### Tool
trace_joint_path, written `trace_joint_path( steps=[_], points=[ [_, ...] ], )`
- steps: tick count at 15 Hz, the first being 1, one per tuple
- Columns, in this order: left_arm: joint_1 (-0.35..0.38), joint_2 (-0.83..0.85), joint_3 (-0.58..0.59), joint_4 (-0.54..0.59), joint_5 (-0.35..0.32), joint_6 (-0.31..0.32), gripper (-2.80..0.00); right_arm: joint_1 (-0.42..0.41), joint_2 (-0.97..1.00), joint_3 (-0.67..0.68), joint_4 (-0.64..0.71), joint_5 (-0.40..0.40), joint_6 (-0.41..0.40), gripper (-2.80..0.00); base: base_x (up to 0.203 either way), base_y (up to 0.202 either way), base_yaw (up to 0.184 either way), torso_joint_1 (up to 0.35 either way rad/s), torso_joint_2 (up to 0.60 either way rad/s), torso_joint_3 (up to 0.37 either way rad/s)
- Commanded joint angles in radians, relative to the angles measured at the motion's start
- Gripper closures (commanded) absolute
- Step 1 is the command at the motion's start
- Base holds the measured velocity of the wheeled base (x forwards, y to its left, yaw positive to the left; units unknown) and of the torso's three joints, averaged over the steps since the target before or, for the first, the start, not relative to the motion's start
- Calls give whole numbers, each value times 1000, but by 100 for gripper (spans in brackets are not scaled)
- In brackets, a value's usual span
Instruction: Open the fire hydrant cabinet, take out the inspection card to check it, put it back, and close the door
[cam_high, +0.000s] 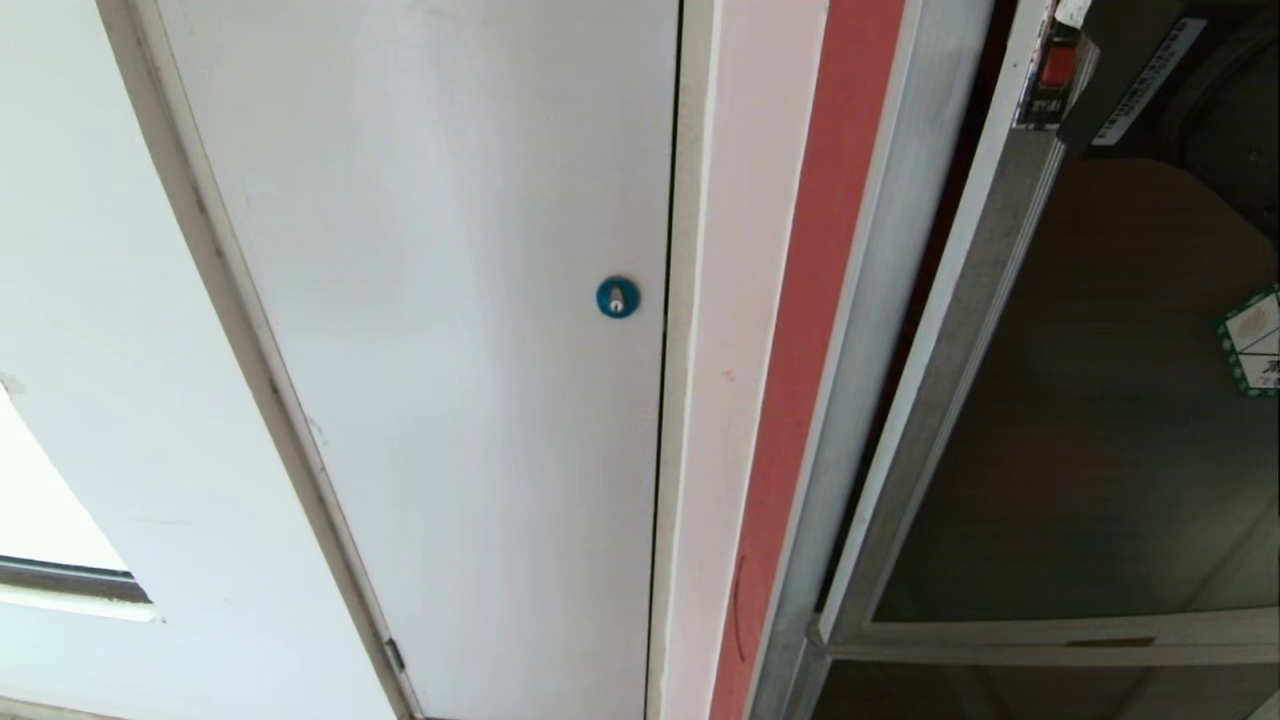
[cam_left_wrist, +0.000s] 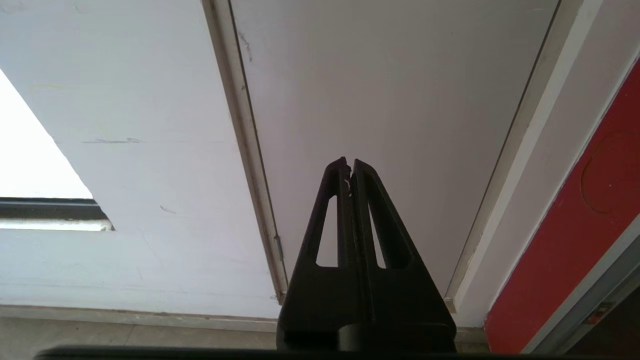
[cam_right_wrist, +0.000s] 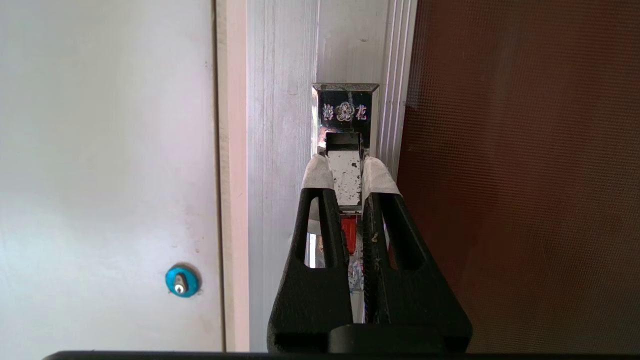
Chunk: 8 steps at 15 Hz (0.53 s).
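Far left: left gripper (cam_left_wrist: 350, 167) parked, fingers pressed together, facing white panel door (cam_high: 450, 300). Right of it: door (cam_high: 1080, 420) ajar from fire hydrant cabinet (cam_high: 900, 250). There: right gripper (cam_right_wrist: 345, 172) pinching chrome latch (cam_right_wrist: 345, 150). Probably stiff, light on hinges, glass fragile; best held by latch. Inspection card on the glass, at the head view's right edge.

A plain white panel door (cam_high: 440, 330) fills the middle of the head view, its round blue lock (cam_high: 617, 297) near its right edge. To its left runs a white wall (cam_high: 90, 300) with a bright window opening (cam_high: 40, 520) at the far left. Right of the door stands a pale jamb (cam_high: 720, 350), then a red painted strip (cam_high: 810, 330). A grey tiled floor (cam_left_wrist: 125, 337) meets the wall's foot.
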Motion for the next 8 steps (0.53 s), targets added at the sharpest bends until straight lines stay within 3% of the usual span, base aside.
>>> trace_joint_path(
  steps=[1, 8],
  points=[
    [0, 1, 11, 0, 0, 0, 0, 0, -28, 22, -11, -6, -2, 0, 0, 0, 0, 0, 0, 0],
    [0, 1, 11, 0, 0, 0, 0, 0, -70, 40, -9, -8, -2, 0, 0, 0, 0, 0, 0, 0]
  ],
)
